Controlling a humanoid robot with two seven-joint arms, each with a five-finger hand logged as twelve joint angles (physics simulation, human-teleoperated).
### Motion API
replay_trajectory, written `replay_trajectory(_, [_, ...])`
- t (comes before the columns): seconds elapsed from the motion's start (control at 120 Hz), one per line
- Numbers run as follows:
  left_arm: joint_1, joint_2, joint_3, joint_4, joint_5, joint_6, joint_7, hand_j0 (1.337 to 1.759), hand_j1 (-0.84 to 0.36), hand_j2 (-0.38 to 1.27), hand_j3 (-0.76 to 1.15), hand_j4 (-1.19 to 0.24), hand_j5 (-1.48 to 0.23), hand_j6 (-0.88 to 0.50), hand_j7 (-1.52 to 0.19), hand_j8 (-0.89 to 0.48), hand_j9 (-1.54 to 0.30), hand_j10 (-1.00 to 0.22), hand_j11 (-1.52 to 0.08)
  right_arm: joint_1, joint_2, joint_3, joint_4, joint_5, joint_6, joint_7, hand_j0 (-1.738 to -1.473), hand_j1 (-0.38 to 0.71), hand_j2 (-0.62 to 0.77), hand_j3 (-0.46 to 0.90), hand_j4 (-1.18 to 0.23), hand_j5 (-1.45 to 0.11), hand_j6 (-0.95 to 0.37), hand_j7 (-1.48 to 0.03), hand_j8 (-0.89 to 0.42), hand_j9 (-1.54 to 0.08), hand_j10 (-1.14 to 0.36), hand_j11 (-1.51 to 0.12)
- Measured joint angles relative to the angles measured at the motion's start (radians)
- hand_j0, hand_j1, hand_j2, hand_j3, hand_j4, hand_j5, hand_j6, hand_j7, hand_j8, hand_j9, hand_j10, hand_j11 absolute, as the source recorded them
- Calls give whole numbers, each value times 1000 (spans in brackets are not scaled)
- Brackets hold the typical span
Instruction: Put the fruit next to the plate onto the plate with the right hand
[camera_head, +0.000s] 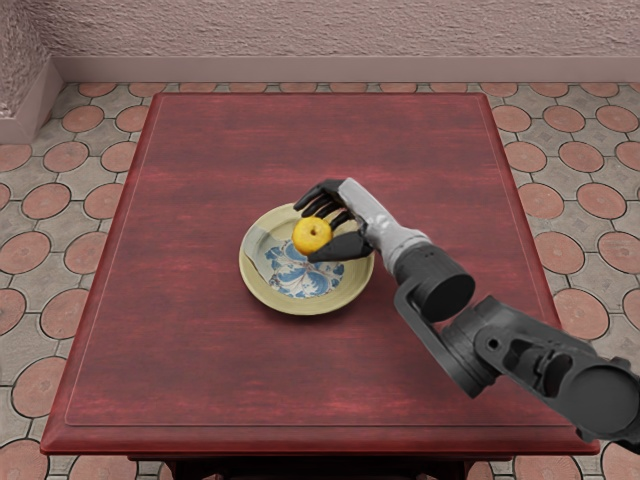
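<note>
A yellow fruit sits over the yellowish plate with a blue pattern, near the middle of the red table. My right hand reaches in from the lower right and is curled around the fruit, black fingers above it and thumb below it. Whether the fruit rests on the plate or hangs just above it, I cannot tell. The left arm is out of view.
The red wooden table stands on a tiled floor, with a wall behind it. My right forearm and elbow cross the table's front right part.
</note>
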Motion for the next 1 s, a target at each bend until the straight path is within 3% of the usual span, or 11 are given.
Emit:
replay_trajectory(0.217, [0,0,0,0,0,0,0,1658,346,0,0,-2,-3,-2,-3,-2,-3,-2,-3,-1,3,-11,0,0,-2,0,-1658,220,124,0,-531,-704,-519,-697,-441,-700,-533,-699])
replay_trajectory(0.433, [0,0,0,0,0,0,0,1658,346,0,0,-2,-3,-2,-3,-2,-3,-2,-3,1,-20,-6,0,-1,-12,0,-1658,-94,34,0,-233,-308,-229,-305,-202,-306,-234,-306])
replay_trajectory(0.7, [0,0,0,0,0,0,0,1658,346,0,0,-2,-3,-2,-3,-2,-3,-2,-3,8,-30,36,0,8,52,0,-1658,-259,6,0,-81,-106,-80,-105,-73,-106,-81,-106])
replay_trajectory(1.0, [-2,0,0,0,0,0,0,1658,346,0,0,-2,-3,-2,-3,-2,-3,-2,-3,6,-57,451,-30,540,641,0,-1658,-313,-1,0,-32,-41,-32,-41,-30,-41,-32,-41])
